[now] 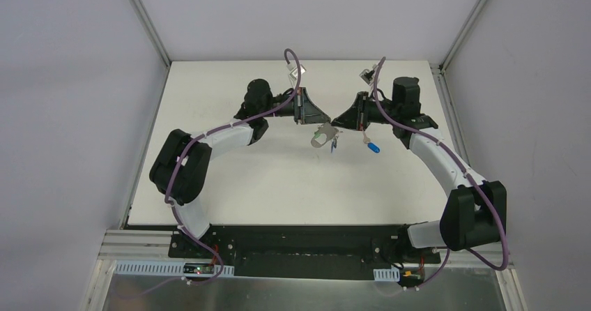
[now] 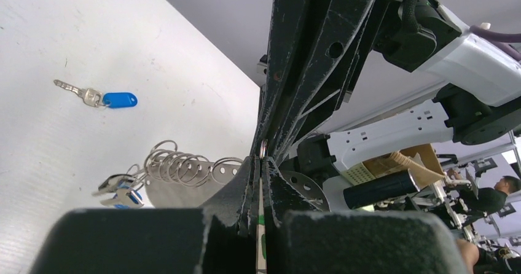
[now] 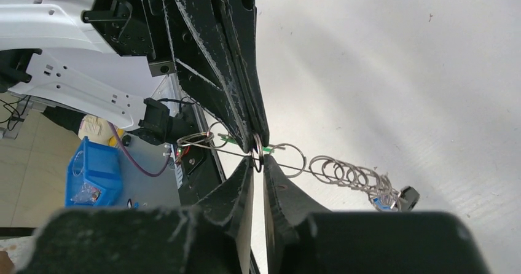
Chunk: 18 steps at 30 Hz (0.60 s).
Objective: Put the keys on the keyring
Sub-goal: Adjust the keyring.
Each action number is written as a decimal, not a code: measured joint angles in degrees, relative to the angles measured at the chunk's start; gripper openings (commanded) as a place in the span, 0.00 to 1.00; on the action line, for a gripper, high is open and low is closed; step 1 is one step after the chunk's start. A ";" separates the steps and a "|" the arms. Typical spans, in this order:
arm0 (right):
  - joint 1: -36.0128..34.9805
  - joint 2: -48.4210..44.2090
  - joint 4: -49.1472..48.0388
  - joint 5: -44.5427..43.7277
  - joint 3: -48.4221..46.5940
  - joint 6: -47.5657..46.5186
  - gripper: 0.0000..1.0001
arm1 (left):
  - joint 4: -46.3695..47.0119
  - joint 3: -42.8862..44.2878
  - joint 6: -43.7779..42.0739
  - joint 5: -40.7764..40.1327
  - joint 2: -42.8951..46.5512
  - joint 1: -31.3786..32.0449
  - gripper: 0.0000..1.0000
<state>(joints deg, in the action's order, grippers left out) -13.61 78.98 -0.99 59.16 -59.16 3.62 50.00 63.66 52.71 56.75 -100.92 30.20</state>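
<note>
My two grippers meet tip to tip above the table's far middle. My left gripper (image 1: 319,119) (image 2: 261,160) is shut on a thin metal ring of the keyring, and a thin pale and green strip of the plate shows behind the gap between its fingers. My right gripper (image 1: 336,121) (image 3: 258,160) is shut on an end ring (image 3: 257,146) of the keyring (image 1: 320,139). The keyring's pale plate and row of linked rings (image 2: 184,168) (image 3: 344,172) hang below, with a black tag (image 3: 407,195) at the end. Bits of green (image 3: 266,150) show at the pinched ring. The blue key (image 1: 374,146) (image 2: 117,99) lies loose on the table.
The white table (image 1: 230,185) is walled by grey panels at the back and sides, with metal rails along its edges. Both arms arch in from the near edge. A black base bar (image 1: 306,241) runs along the front.
</note>
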 measured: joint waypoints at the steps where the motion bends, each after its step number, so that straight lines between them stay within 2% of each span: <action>1: 0.09 0.00 -0.13 0.00 0.00 0.20 0.08 | 0.48 -0.17 0.42 -0.17 0.00 -0.07 0.00; 9: 0.17 0.04 -1.79 0.07 0.11 2.40 0.00 | 2.32 -0.81 0.87 -0.50 0.00 -0.31 0.00; 15: 0.24 0.17 -2.84 0.13 0.68 2.78 0.00 | 2.67 -1.07 0.50 -0.42 0.00 -0.31 0.00; 18: 0.22 0.17 -1.53 0.22 0.66 -0.31 0.00 | 1.97 -1.14 -1.36 0.07 0.00 -0.31 0.10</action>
<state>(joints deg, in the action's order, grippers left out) -13.39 79.15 -2.52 59.37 -58.50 3.31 51.96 62.52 51.35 56.82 -100.92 29.89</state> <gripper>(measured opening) 0.006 0.017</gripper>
